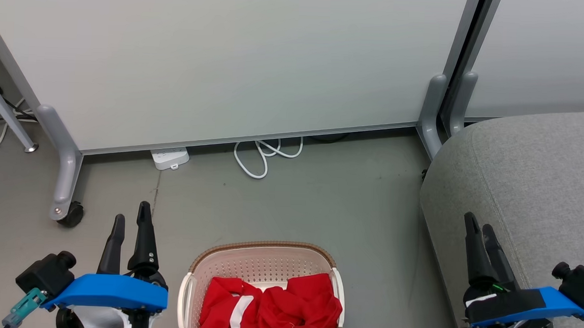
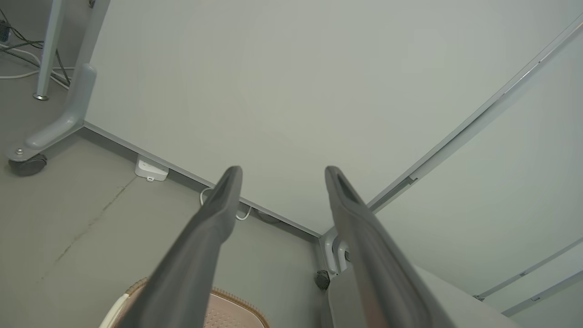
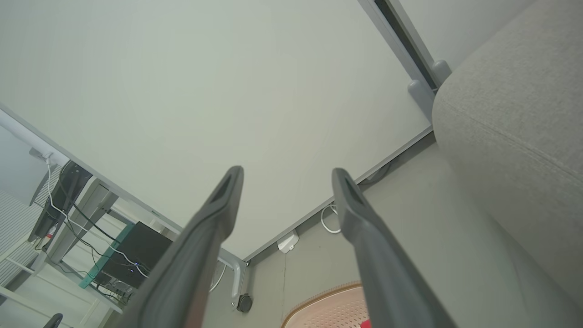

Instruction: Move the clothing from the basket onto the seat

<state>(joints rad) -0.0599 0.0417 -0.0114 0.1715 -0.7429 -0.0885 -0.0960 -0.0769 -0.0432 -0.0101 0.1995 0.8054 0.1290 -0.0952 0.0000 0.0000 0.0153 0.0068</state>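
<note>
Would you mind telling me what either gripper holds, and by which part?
Nothing: left gripper and right gripper are open, empty; red fabric clothing lies in the cream perforated basket.

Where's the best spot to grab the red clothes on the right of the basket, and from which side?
Pinch the raised crumpled folds on top of the red clothes, coming straight down from above. They lie bunched up inside the basket, whose walls likely block any sideways reach.

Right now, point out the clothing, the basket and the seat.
clothing (image 1: 305, 305), head view, middle of the red heap.
basket (image 1: 263, 267), head view, perforated inner back wall.
seat (image 1: 542, 185), head view, bare grey top.
</note>
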